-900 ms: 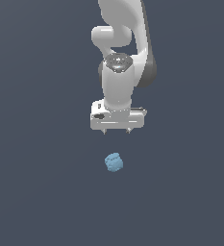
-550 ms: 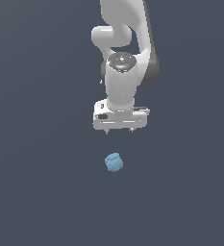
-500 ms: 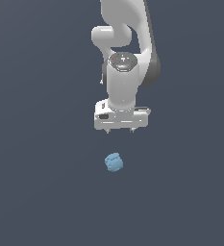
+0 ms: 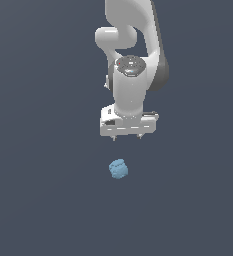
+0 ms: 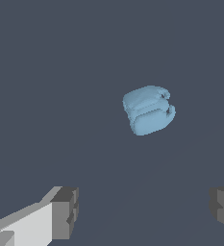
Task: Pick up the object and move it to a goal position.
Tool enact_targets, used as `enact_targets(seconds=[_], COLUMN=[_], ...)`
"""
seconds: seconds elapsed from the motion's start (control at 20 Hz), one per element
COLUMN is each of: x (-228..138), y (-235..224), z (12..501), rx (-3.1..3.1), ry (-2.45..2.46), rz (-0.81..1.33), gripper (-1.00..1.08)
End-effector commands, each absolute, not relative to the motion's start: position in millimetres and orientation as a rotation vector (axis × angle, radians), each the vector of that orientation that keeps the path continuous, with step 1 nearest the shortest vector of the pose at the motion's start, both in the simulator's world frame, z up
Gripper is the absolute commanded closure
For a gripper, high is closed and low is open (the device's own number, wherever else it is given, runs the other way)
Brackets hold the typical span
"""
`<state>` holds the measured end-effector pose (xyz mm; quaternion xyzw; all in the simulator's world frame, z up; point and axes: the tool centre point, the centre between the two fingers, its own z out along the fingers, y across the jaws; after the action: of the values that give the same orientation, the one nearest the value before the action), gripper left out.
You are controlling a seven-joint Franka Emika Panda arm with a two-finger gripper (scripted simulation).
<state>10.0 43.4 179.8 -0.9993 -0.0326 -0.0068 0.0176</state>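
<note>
The object (image 4: pixel 118 169) is a small light-blue faceted lump lying on the dark grey floor. It also shows in the wrist view (image 5: pixel 148 110). My white gripper (image 4: pixel 127 137) hangs above it and a little toward the exterior view's right, pointing down, apart from the object. In the wrist view the gripper (image 5: pixel 144 211) is open and empty, its two grey fingertips (image 5: pixel 65 212) set wide apart, much wider than the object. The object lies beyond the fingertips, not between them.
A plain dark grey floor (image 4: pixel 43 190) surrounds the object on every side. The white arm (image 4: pixel 133 40) rises behind the gripper. No goal marker shows.
The gripper has come down and slightly toward the exterior view's right, closer to the object. The object has not moved.
</note>
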Motion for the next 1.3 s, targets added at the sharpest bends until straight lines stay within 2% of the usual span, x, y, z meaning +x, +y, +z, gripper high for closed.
enact_targets(seconds=[0.0, 0.75, 1.25], x=[14.4, 69.5, 83.5], y=[42.0, 18.8, 10.2], z=[175.6, 114.0, 91.9], rx=[-3.106, -3.094, -3.079], ry=[-0.129, -0.509, -0.625], rz=[-0.02, -0.006, 0.0], gripper=[-0.92, -0.92, -0.92])
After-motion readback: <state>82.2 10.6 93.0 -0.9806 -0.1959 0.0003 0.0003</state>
